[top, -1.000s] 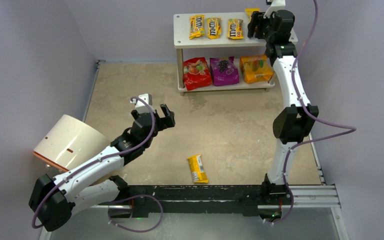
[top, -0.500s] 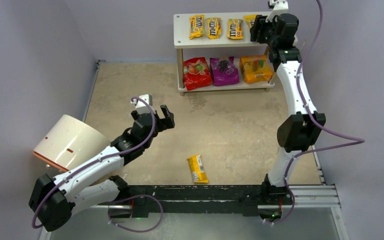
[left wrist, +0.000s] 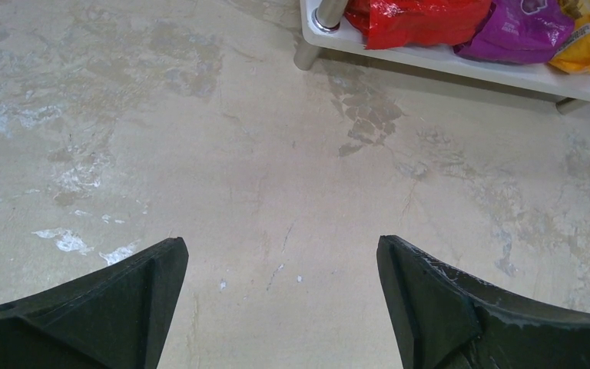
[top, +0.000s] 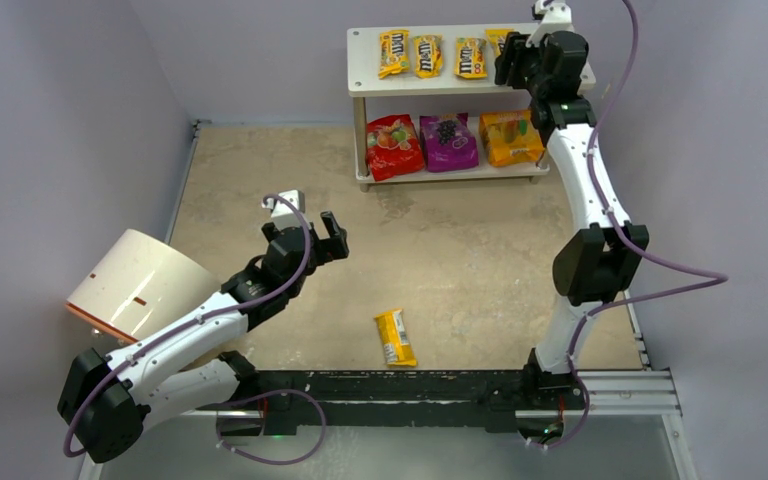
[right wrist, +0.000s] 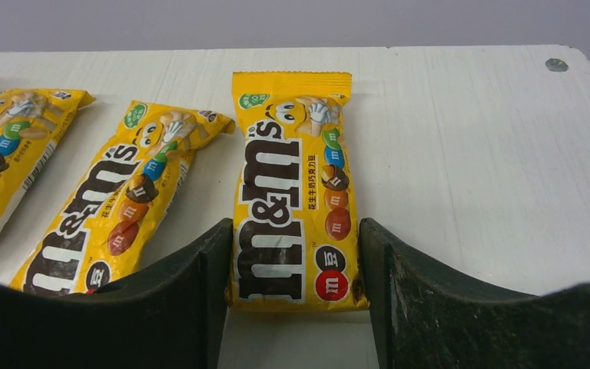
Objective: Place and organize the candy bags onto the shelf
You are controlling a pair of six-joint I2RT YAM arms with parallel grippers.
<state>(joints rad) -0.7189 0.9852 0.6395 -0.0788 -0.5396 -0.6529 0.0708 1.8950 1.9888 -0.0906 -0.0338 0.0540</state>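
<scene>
Candy bag (right wrist: 292, 192), yellow, flat on shelf (right wrist: 469, 154) between right claw (right wrist: 296, 228) fingers, grip unclear; left claw (left wrist: 280, 241) spread, empty.

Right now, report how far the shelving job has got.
Done: three pouches on the lower tier of the shelf, three yellow packets on top. In hand: fourth packet lies on top between the fingers of the right tool; grip unclear. To do: last packet on the table; left tool open, empty.
</scene>
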